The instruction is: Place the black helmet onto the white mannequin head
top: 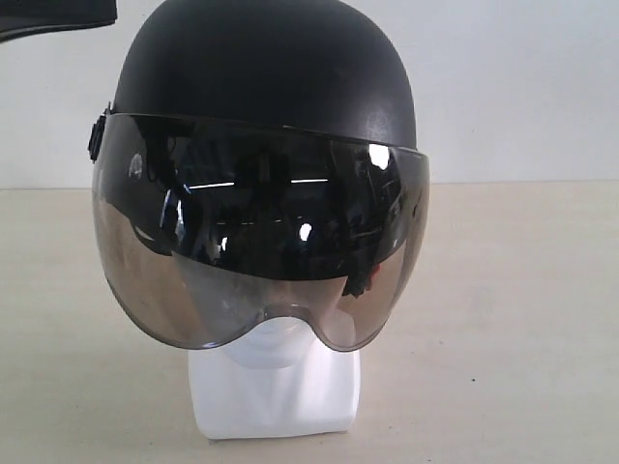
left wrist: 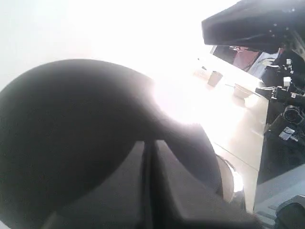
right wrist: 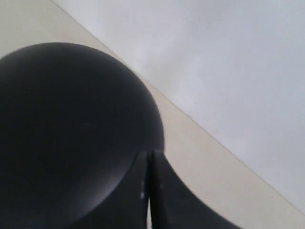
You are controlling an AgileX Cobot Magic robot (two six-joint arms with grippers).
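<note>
The black helmet sits on the white mannequin head, shell over the crown and visor down across the face; only the chin, neck and squared base show below the visor's edge, and the head stands upright on the table. My left gripper has its fingers pressed together with nothing between them, tips close over the dome; my right gripper is the same, closed and empty. I cannot tell whether either tip touches the shell. Handling, by judgement: the shell is rigid, rounded and matte, so closed tips would slide off it; the weight looks moderate, best shared by two arms. The visor looks thin and easily scratched, so it is not a grip point; take hold at the shell's lower rim, one side each. Orientation: opening downward, visor toward the exterior camera, in line with the face; the long axis runs front to back. The brow line dips toward the right of that view, so the helmet sits slightly askew.
</note>
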